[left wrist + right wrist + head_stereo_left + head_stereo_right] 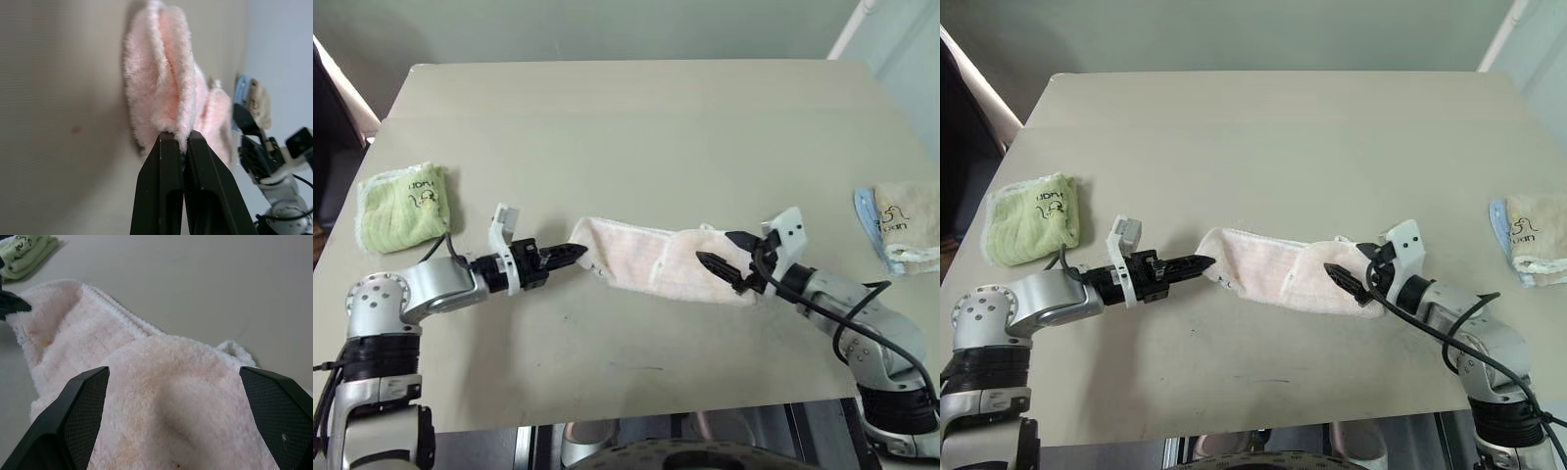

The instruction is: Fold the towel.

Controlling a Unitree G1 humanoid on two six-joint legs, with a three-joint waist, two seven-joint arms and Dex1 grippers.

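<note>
Left claw point(576, 253) is clenched on the towel's point(651, 259) end at 9 o'clock, a fold of pink pile pinched between its 2 black fingers point(164, 181) in the left wrist view. Right claw point(726, 252) stands released, its fingers spread wide over the towel's bunched end at 3 o'clock. The towel lies lengthwise near the middle of the surface point(636, 127), between both claws. The right wrist view brings out its whitish stitched edge point(120, 309) running along the far side. A lime-green folded towel point(403, 206) sits at 9 o'clock, well apart; a beige folded towel point(911, 223) on a blue one point(867, 213) lies at 3 o'clock.
</note>
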